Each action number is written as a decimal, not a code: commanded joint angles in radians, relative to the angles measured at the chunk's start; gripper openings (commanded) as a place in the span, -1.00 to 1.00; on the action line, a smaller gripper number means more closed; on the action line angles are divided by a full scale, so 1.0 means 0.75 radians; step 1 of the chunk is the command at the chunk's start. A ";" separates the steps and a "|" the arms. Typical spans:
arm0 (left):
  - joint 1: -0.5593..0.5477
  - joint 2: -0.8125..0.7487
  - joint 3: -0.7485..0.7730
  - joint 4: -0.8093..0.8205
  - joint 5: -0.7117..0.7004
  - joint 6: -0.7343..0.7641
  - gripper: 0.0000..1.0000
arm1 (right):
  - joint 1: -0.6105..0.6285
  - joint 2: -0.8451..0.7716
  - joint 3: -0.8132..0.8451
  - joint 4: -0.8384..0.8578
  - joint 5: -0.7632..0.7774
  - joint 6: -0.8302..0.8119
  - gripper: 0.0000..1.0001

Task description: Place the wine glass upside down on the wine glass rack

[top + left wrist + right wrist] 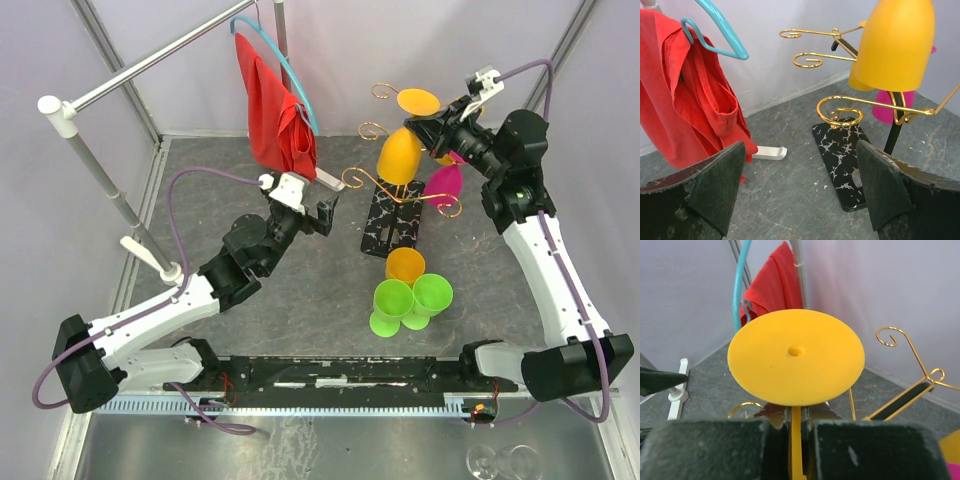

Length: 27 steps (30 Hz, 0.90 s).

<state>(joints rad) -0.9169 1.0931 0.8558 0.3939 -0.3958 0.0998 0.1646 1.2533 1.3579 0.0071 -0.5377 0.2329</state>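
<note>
Holding the glass [400, 155] upside down by its stem, the right gripper [443, 122] is closed narrowly on it, with the foot uppermost and the bowl mouth downward. The glass is yellow and sits among the gold arms of the rack [392, 225], above the black base; whether any arm bears it cannot be told. The rack stands toward the far edge of the counter, about midway along it. A pink glass [445, 183] hangs inverted on the rack's right side, just beside the yellow one. The left gripper [322, 208] is wide open and holds nothing, left of the rack and apart from it. Three cups [393, 298], two green and one orange, are clustered between the rack and the near edge. A blue hanger [283, 62] with red cloth [272, 120] hangs over the far edge, left of the rack.
</note>
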 commanded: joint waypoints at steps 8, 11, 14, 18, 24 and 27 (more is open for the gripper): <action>-0.002 -0.100 -0.022 -0.049 -0.091 -0.074 0.97 | 0.187 -0.155 0.082 -0.076 0.016 -0.002 -0.97; -0.003 -0.107 -0.025 -0.062 -0.104 -0.072 0.97 | 0.219 -0.189 0.049 -0.084 -0.029 0.059 -0.97; -0.003 -0.114 -0.028 -0.067 -0.111 -0.072 0.97 | 0.262 -0.208 0.005 -0.121 -0.028 0.067 -0.97; -0.001 -0.122 -0.032 -0.071 -0.113 -0.067 0.98 | 0.317 -0.212 -0.035 -0.165 -0.037 0.068 -0.97; -0.001 -0.128 -0.047 -0.075 -0.131 -0.055 1.00 | 0.420 -0.235 -0.079 -0.266 -0.018 0.006 -0.97; -0.001 -0.134 -0.058 -0.075 -0.135 -0.055 0.99 | 0.459 -0.278 -0.128 -0.297 0.010 -0.006 -0.97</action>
<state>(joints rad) -0.9165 1.0183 0.8223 0.3210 -0.4713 0.0937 0.4732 1.0962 1.2884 -0.1970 -0.5552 0.2562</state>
